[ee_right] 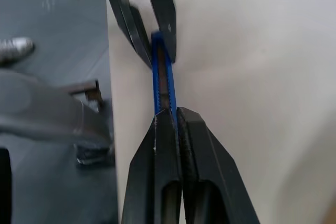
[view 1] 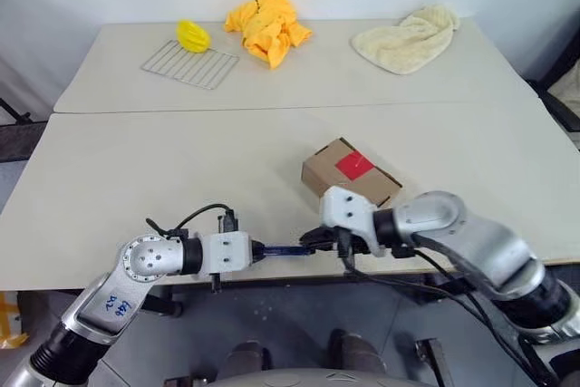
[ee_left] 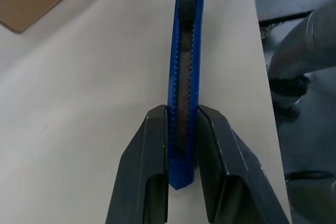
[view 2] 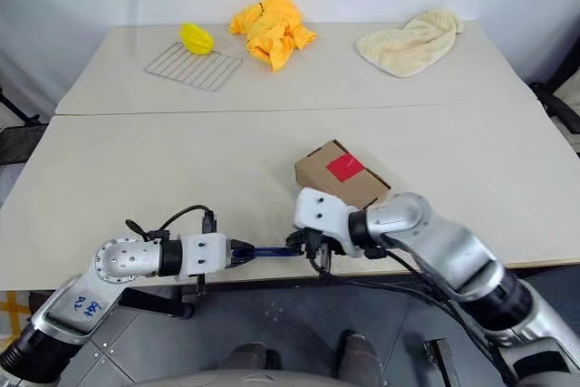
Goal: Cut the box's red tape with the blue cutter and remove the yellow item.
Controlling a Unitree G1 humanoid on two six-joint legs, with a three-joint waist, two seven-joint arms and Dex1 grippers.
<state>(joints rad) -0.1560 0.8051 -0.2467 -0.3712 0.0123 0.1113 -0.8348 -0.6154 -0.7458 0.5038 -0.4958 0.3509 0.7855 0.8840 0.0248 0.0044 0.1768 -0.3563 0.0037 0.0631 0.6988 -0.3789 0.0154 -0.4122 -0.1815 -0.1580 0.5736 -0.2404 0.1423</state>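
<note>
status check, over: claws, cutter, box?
Left claw and right claw both shut on slim blue cutter, one at each end, above the table's near edge. Brown cardboard box closed, red tape uncut. Nothing blocking the box.

I see 2 pale beige tables pushed together, edge to edge — the near table (view 1: pixel 136 188) and the far table (view 1: pixel 299 74), with a thin seam running across between them. On the near one, about halfway back, sits the box (view 1: pixel 349 174), small, brown cardboard, turned at an angle, with the red tape (view 1: pixel 353 166) on its top face. On the far one I count 4 things: a wire rack (view 1: pixel 190 64) towards the left, a lemon-shaped yellow object (view 1: pixel 192 35) resting at the rack's back corner, a crumpled yellow-orange cloth (view 1: pixel 267 26) just beside it, and — well apart on the right — a cream towel (view 1: pixel 406 40) in a heap.
</note>
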